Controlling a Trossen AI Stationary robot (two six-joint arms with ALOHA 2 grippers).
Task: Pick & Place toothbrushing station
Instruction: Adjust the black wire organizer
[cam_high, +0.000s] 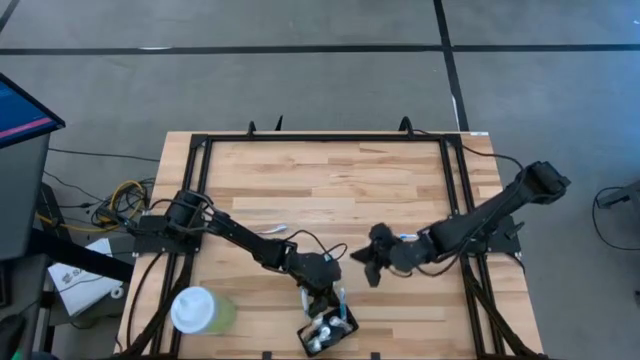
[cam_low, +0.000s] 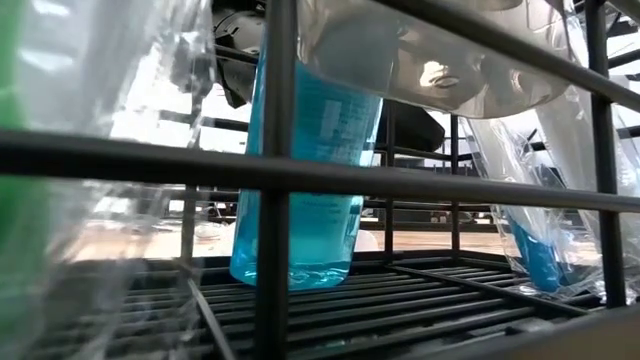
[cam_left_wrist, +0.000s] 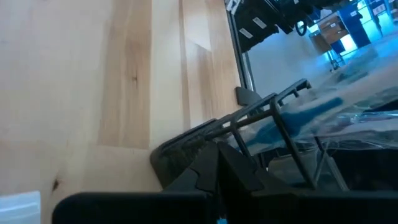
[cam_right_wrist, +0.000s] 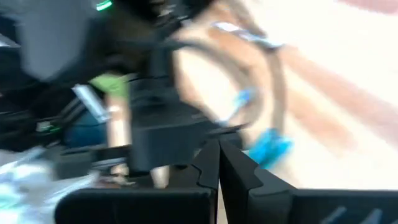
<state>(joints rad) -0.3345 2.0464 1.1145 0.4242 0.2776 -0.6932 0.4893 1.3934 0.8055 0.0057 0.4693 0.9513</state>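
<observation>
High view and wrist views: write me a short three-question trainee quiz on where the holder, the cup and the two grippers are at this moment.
1. True or false: the black holder sits at the table's near edge, with the left gripper at its rim.
2. What stands left of the holder? A) green cup with white lid B) a bowl C) a book
3. Fill in: the right gripper is ____, holding nothing, above the bare table.

Key: 1 true; 2 A; 3 shut
</observation>
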